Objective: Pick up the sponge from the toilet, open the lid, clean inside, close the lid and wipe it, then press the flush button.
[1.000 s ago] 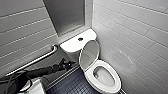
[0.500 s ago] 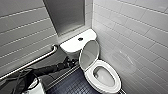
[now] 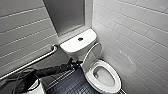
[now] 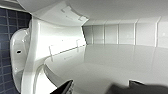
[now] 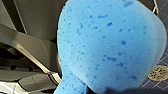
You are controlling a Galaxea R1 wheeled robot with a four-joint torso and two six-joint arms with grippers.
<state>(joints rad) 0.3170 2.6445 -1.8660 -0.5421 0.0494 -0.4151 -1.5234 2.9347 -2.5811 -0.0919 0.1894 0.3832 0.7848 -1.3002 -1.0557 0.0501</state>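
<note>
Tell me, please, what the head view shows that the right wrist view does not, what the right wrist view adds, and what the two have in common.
Head view: the toilet with its lid partly lowered, tipped away from the tank, the flush button on the tank top, a grab bar on the wall, and the left gripper close to the lid. Right wrist view: the blue sponge, very close to the camera, and a speckled round patch on the floor. Shared: the dark tiled floor.
</note>
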